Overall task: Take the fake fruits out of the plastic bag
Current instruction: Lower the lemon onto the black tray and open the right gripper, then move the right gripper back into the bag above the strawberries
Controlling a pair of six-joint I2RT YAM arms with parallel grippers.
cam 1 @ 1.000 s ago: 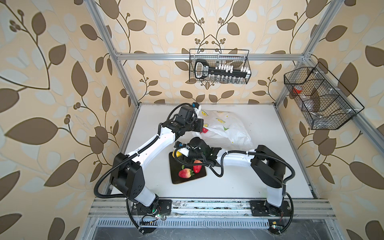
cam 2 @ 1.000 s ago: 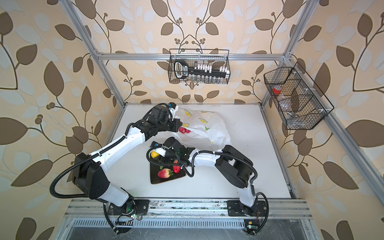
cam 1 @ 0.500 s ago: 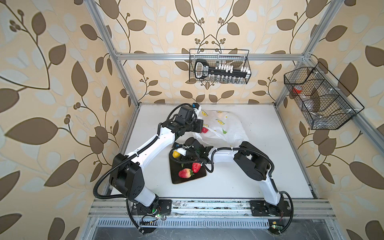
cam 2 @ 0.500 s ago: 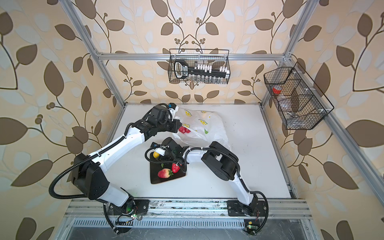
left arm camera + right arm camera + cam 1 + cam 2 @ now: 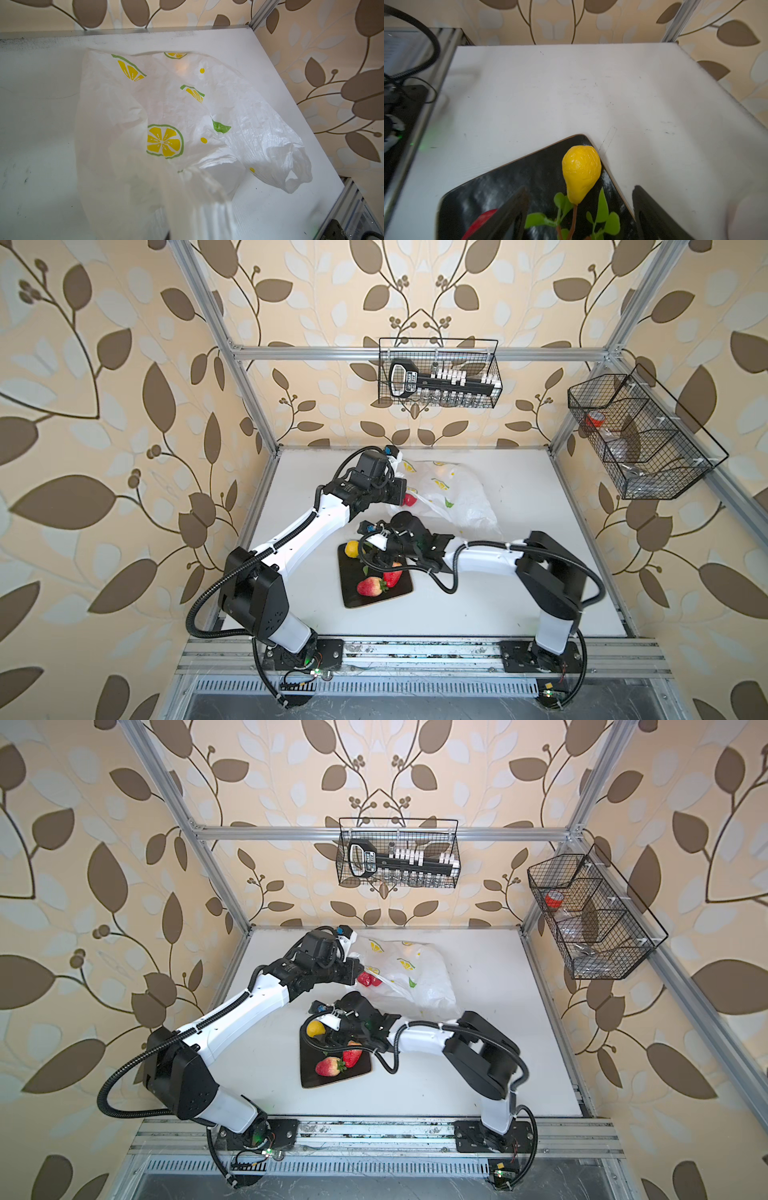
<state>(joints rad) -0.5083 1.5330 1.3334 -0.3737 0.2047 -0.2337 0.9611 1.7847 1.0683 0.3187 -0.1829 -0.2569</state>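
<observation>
One strawberry point(image 5: 368, 978) at least left in the plastic bag point(image 5: 415, 977) mouth near the bench's far edge, left gripper point(image 5: 354, 970) pinching the limp film, right gripper point(image 5: 581, 188) wide over the pear point(image 5: 580, 170) on the black tray point(image 5: 508, 187); looks light and slick, so I'd grip across its belly.

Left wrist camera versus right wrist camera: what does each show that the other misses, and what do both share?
Left wrist only: the lemon-print bag, crumpled. Right wrist only: a yellow pear with a green sprig on the black tray, a bit of red fruit, and the right gripper open either side of the sprig. Both: the white table and leaf wallpaper.
</observation>
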